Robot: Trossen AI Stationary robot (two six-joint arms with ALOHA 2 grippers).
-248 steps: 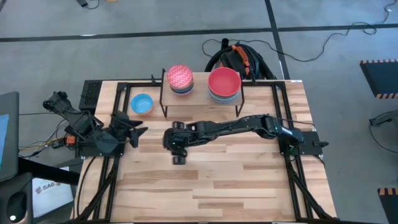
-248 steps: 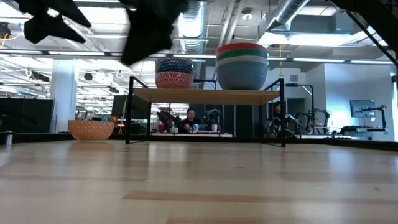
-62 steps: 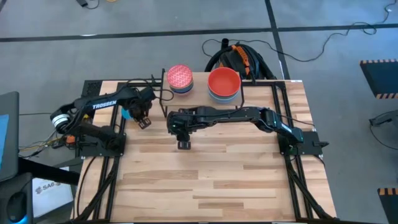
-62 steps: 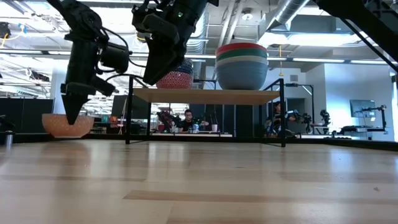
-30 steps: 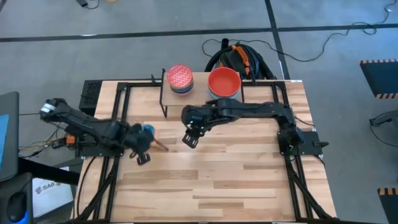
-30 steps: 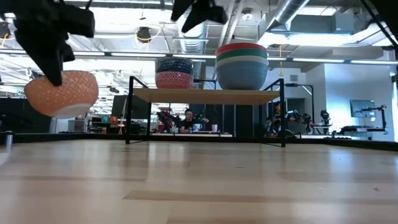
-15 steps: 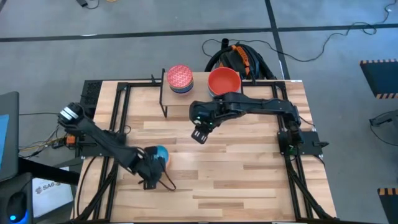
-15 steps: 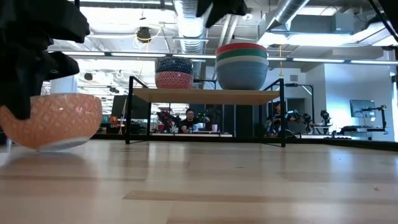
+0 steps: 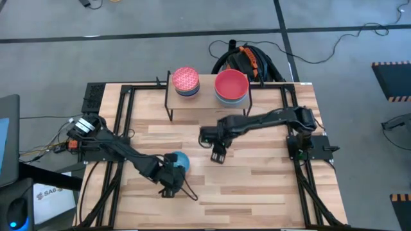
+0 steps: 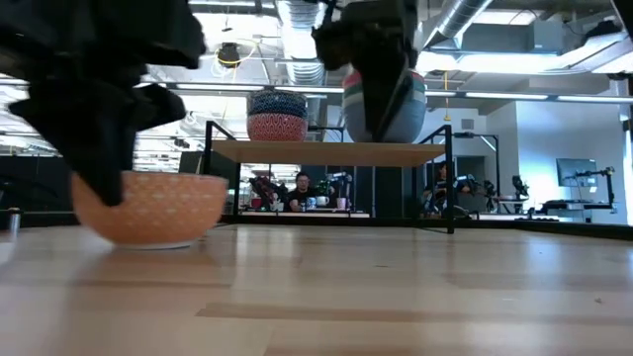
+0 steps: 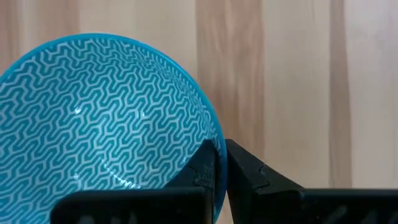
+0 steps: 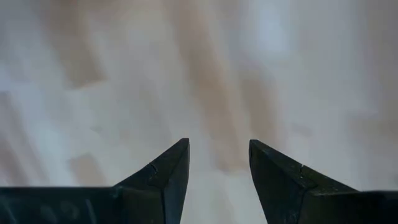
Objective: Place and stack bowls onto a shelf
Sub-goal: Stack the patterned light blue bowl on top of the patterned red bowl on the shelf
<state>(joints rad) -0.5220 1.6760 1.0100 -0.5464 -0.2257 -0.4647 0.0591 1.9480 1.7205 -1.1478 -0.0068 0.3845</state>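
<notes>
Left fingers (image 11: 219, 167) pinch the light blue bowl's (image 11: 93, 118) rim, apparently on the table; right fingers (image 12: 217, 163) spread.

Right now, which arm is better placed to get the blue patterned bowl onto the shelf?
Left. The left gripper is already shut on the rim of the blue zigzag-patterned bowl at mid-table. The right gripper hangs open and empty between that bowl and the light-wood shelf, holding nothing.

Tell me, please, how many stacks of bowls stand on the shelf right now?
2: one topped by a pink patterned bowl at the shelf's left end, one topped by a red bowl at its right. Bowls lower in each stack are partly hidden.
</notes>
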